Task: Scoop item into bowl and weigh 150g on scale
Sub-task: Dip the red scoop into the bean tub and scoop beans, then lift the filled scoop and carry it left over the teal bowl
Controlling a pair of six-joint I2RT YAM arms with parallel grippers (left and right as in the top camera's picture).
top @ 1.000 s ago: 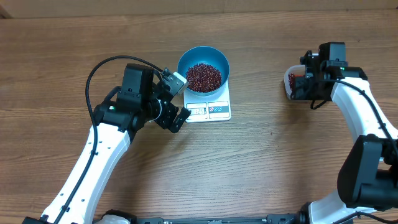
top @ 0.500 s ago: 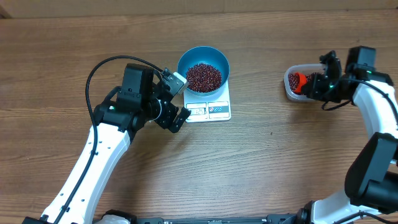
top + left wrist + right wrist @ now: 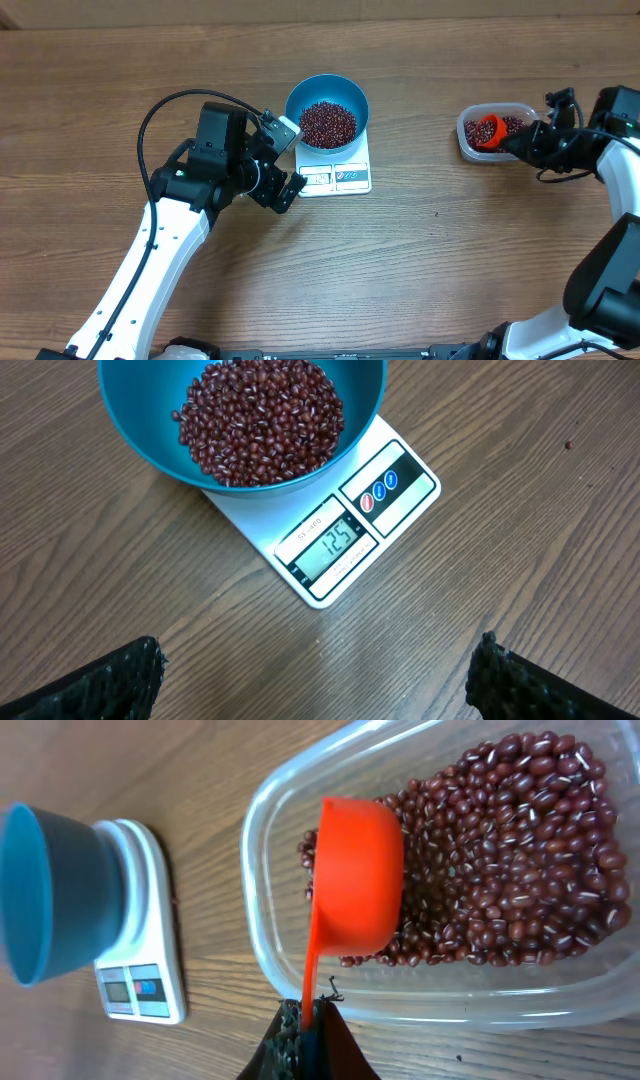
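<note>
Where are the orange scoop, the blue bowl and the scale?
orange scoop (image 3: 360, 870), right wrist view, on its cup.
blue bowl (image 3: 140, 420), left wrist view, on its bare inner wall.
scale (image 3: 328, 540), left wrist view, on its display window.

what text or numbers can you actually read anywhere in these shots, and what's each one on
"125": on the display window of the small white flat digital scale that carries the round blue bowl of red-brown beans.
The small print above that display: too blurred to read.
Symbols on the scale's red and blue round buttons: too small to read.
No text on the clear plastic tub or the orange plastic scoop.
</note>
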